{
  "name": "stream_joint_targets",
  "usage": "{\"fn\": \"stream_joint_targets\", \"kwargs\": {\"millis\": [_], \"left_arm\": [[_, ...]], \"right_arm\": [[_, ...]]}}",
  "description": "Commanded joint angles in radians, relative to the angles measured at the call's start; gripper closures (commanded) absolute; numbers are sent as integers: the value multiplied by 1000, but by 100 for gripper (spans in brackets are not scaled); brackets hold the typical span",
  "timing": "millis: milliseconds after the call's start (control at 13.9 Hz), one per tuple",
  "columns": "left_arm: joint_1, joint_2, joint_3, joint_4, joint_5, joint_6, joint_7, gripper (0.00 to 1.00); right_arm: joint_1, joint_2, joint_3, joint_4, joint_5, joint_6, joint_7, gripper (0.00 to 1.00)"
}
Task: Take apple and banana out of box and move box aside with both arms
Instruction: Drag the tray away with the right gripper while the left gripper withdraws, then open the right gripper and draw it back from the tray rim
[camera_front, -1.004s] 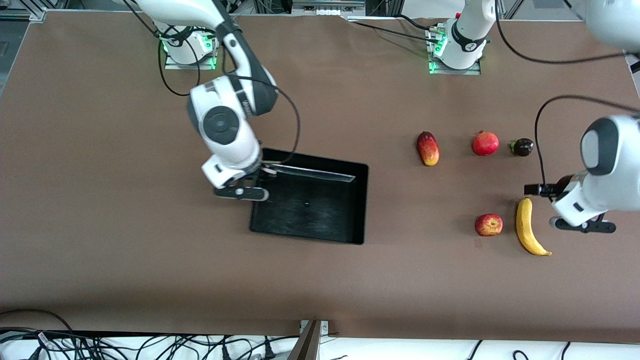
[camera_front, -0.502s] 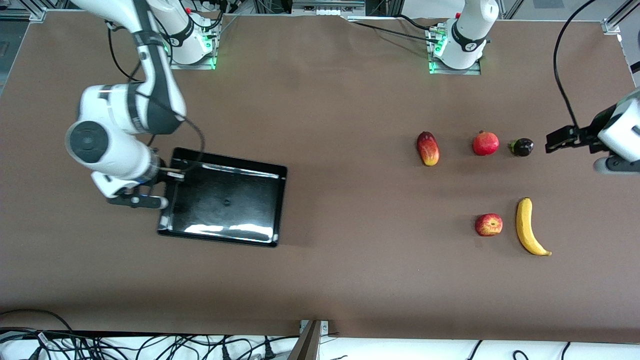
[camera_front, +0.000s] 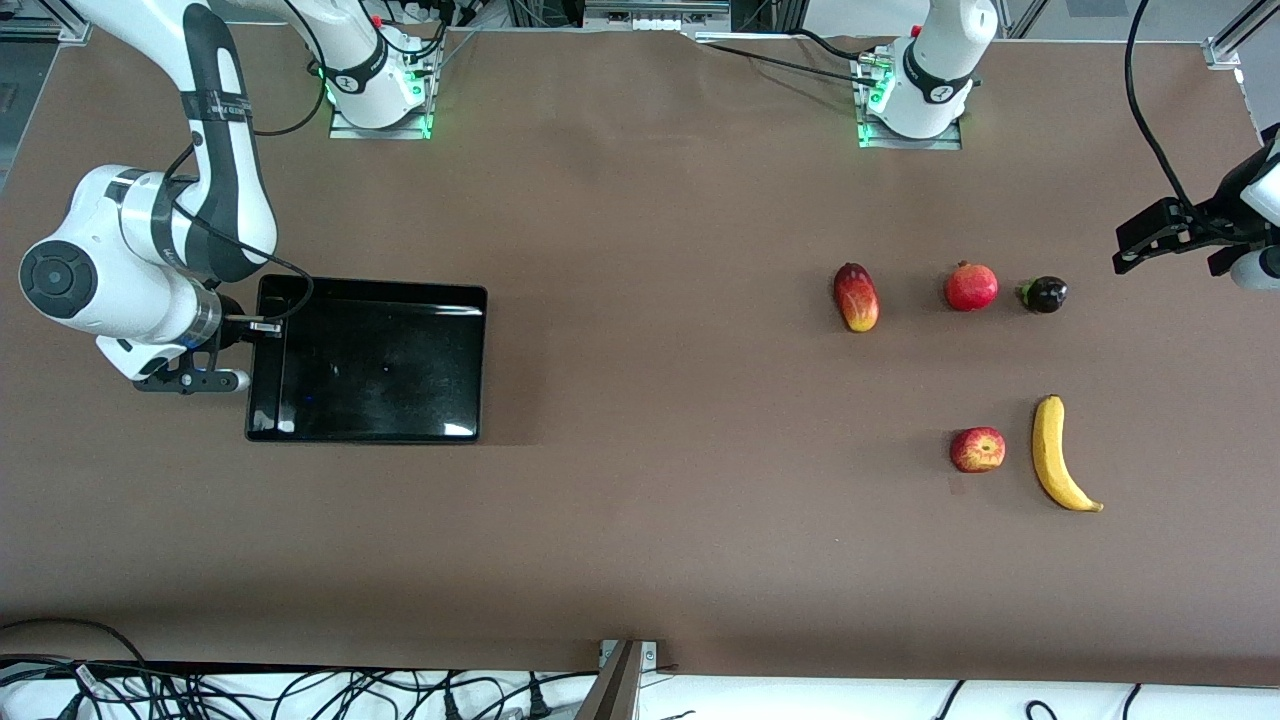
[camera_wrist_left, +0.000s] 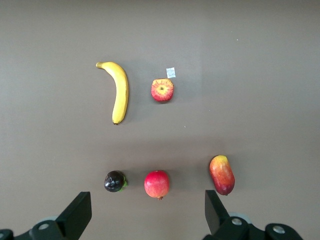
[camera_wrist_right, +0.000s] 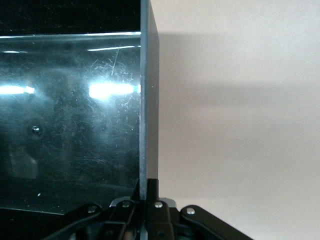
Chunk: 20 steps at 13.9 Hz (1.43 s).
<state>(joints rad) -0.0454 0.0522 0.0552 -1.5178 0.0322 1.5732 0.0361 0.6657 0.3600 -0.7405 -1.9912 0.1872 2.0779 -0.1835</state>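
Box (camera_front: 380, 360): held up off table (camera_front: 640, 520), right arm's end; right gripper (camera_front: 262, 327) pinches its end wall. Apple (camera_front: 977, 449) beside banana (camera_front: 1056, 455), left arm's end. Left gripper (camera_wrist_left: 145, 212): fingers spread, above mango (camera_front: 856, 296) and pomegranate (camera_front: 971, 286).

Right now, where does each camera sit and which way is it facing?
Front view: high across the table, facing both bases; right gripper clamps the black tray.
Left wrist view: looks straight down between open fingers at banana and apple.
Right wrist view: sights along the tray wall, fingers shut on it.
Shared: front and left wrist views both show the fruits.
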Motion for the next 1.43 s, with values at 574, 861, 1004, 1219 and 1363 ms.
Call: {"fn": "stream_joint_targets", "kwargs": {"millis": [574, 861, 1004, 1219, 1363], "left_arm": [[-24, -45, 3, -19, -18, 11, -60, 0], [-24, -28, -15, -8, -18, 8, -111, 0], [-22, -22, -17, -7, -20, 8, -123, 0], [-22, -18, -15, -7, -20, 8, -124, 0], [-18, -17, -15, -5, -20, 8, -121, 0]], "right_arm": [[-24, -42, 1, -60, 14, 42, -25, 0], [-21, -78, -39, 150, 8, -227, -19, 0], [-29, -70, -77, 308, 12, -440, -30, 0], [-32, -61, -83, 470, 0, -539, -48, 0], [-26, -55, -83, 553, -30, -559, -51, 0]]}}
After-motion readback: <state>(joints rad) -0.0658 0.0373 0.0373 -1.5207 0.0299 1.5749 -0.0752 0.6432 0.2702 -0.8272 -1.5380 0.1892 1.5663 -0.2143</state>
